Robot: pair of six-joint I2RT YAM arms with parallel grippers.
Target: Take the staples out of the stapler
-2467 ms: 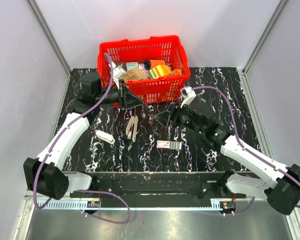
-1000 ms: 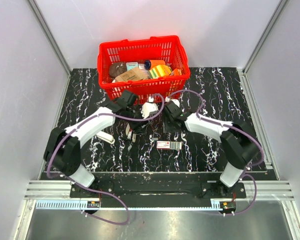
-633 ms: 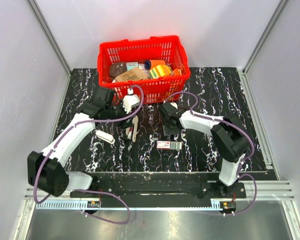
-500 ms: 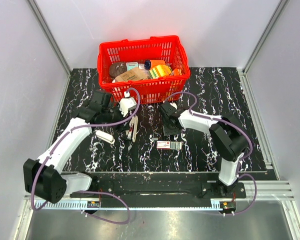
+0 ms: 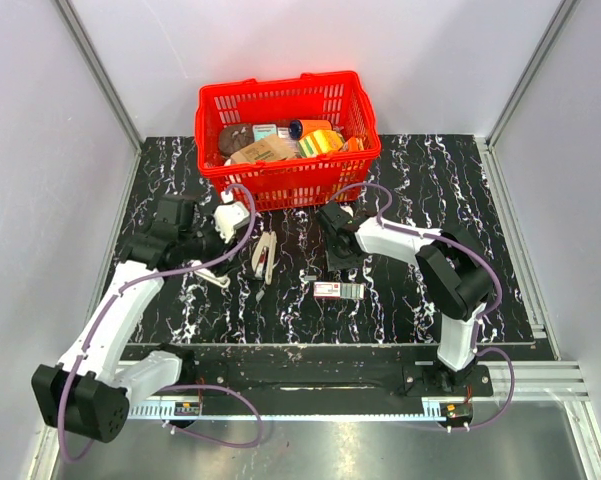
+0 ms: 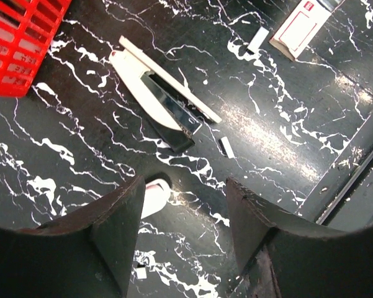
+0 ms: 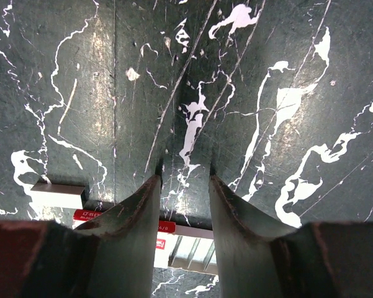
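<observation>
One landmark, red basket (image 5: 300, 180). Near its front-left corner, left gripper (image 6: 186, 198), fingers spread, empty. Before its front wall, right gripper (image 7: 185, 180), fingers apart, empty. Between, stapler (image 5: 264, 257) splayed open on tabletop (image 5: 430, 200); farther from basket, small red-and-white box (image 5: 338, 290).

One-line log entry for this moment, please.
stapler: lying hinged open | left fingers: open, empty, clear of stapler | right fingers: open, empty, near red-white box
</observation>
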